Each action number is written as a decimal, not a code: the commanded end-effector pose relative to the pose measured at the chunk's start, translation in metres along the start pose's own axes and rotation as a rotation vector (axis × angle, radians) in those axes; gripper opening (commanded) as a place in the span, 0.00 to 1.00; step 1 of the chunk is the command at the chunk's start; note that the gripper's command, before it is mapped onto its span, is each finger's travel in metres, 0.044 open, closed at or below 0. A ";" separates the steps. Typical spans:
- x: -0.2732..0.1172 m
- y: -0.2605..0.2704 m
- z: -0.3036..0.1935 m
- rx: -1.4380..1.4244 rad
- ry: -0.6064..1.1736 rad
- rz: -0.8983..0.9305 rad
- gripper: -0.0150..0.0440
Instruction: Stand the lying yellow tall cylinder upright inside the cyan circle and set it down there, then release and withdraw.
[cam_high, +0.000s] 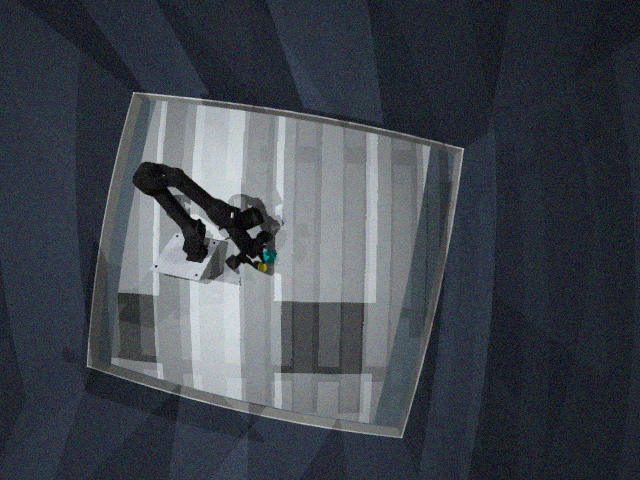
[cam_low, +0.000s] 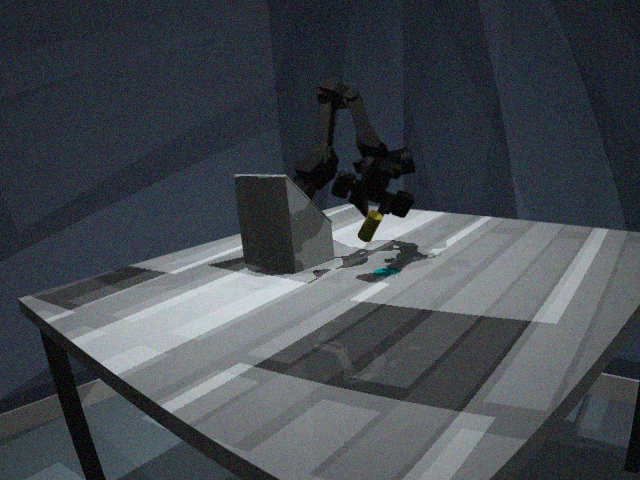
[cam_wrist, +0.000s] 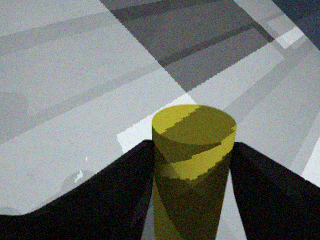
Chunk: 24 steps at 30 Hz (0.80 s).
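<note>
Dim blue walls surround a grey-striped, dark-legged table (cam_low: 155, 330).

Place: bare robot test cell
Evidence: lone grey-striped worktop (cam_low: 289, 330) on dark legs, arm on wedge-shaped pedestal (cam_low: 279, 227), featureless dark blue walls (cam_low: 129, 103)

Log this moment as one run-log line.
phase: carry | gripper: shut on yellow cylinder | cylinder: airborne, tilted | cyan circle: unoccupied | placed: no
</note>
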<state>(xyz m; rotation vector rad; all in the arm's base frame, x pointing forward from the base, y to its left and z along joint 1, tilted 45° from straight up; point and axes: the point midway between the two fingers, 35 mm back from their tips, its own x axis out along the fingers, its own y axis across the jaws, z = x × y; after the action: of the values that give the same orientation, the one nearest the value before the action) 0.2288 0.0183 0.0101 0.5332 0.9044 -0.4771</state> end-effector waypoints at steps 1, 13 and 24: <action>-0.002 -0.001 0.000 0.018 -0.030 0.009 0.43; -0.005 0.001 0.002 0.066 -0.097 0.038 0.43; -0.009 0.002 0.003 0.113 -0.156 0.069 0.43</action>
<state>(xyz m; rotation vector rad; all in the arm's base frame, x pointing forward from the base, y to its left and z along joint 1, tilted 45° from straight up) 0.2285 0.0197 0.0185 0.6054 0.7396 -0.4990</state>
